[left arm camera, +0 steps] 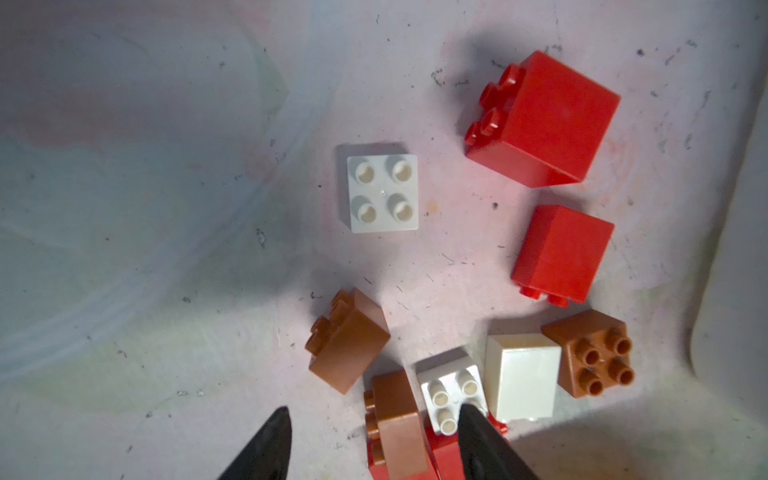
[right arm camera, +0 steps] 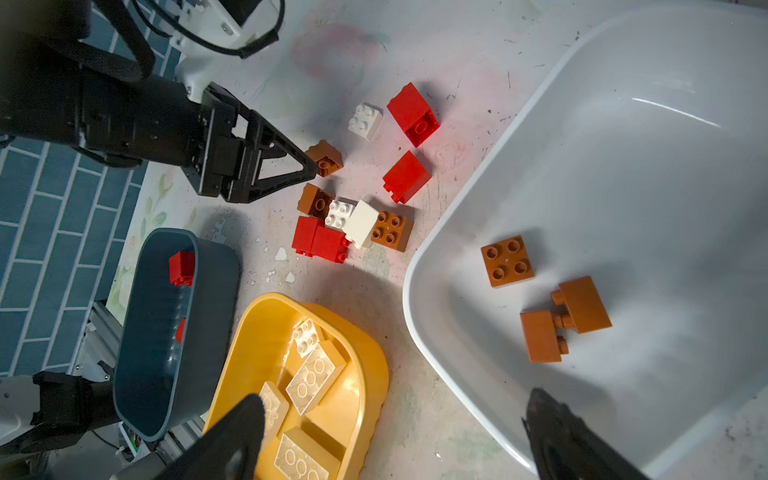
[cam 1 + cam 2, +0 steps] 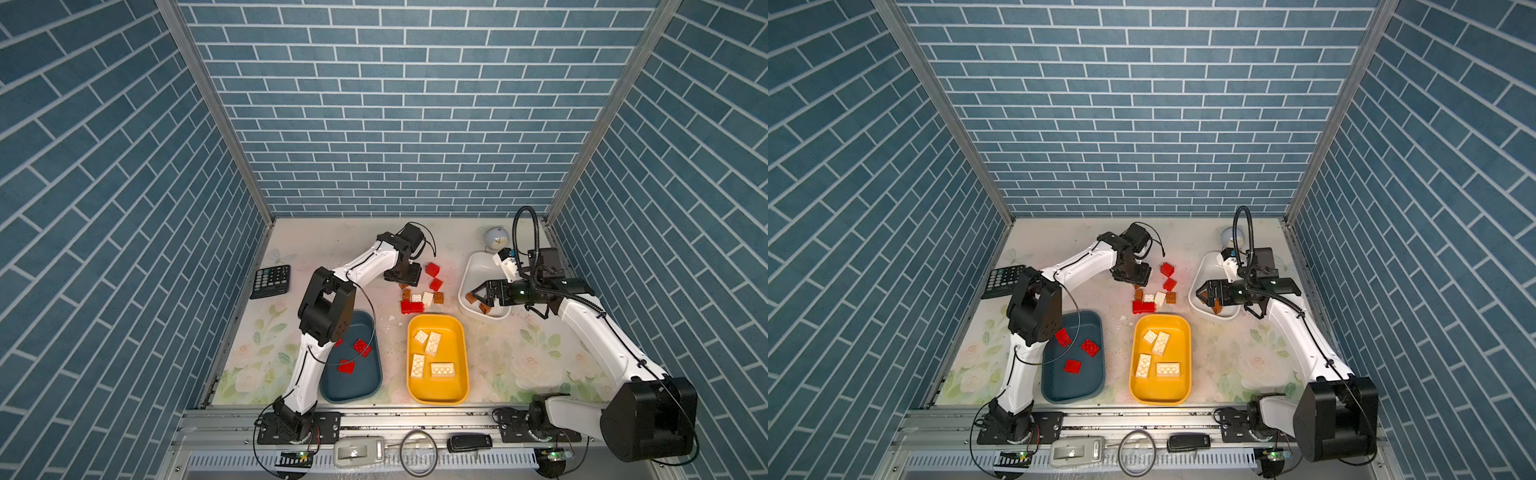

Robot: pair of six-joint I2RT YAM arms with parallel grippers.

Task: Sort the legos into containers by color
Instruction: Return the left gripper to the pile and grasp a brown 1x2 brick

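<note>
Loose red, cream and brown legos (image 3: 424, 293) lie mid-table. My left gripper (image 1: 374, 411) hovers open over the pile's edge. A brown lego (image 1: 395, 424) lies under the gap, and one fingertip (image 1: 469, 419) overlaps a white studded lego (image 1: 451, 390). It holds nothing. The teal-blue container (image 3: 357, 390) holds red legos (image 3: 361, 345). The yellow container (image 3: 451, 332) holds several cream legos (image 3: 433, 343). The white container (image 2: 623, 166) holds three brown legos (image 2: 507, 261). My right gripper (image 2: 395, 403) stands open and empty over the white container's near rim.
A black calculator (image 3: 271, 281) lies at the table's left edge. A small round globe-like object (image 3: 496, 240) stands behind the white container. Blue brick walls close in three sides. The metal rail (image 3: 415, 419) with both arm bases runs along the front.
</note>
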